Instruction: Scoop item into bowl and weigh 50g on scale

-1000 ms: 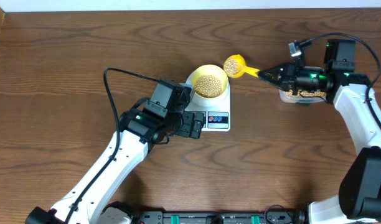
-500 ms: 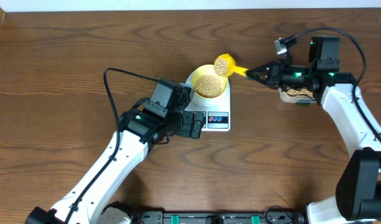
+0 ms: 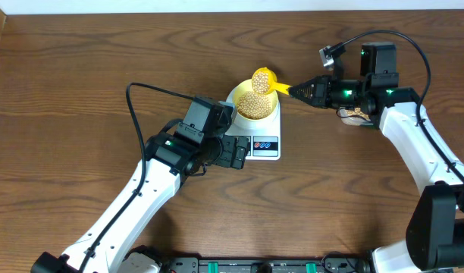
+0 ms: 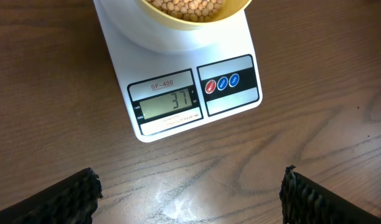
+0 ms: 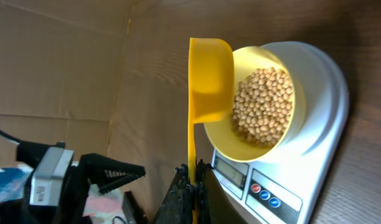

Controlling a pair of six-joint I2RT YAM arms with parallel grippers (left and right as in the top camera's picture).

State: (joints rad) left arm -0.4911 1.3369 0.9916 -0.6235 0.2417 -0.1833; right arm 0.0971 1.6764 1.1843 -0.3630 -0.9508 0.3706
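gripping the scoop, right tool holds beans above bowl.

My right gripper has swung the full scoop from two o'clock onto the bowl's rim.
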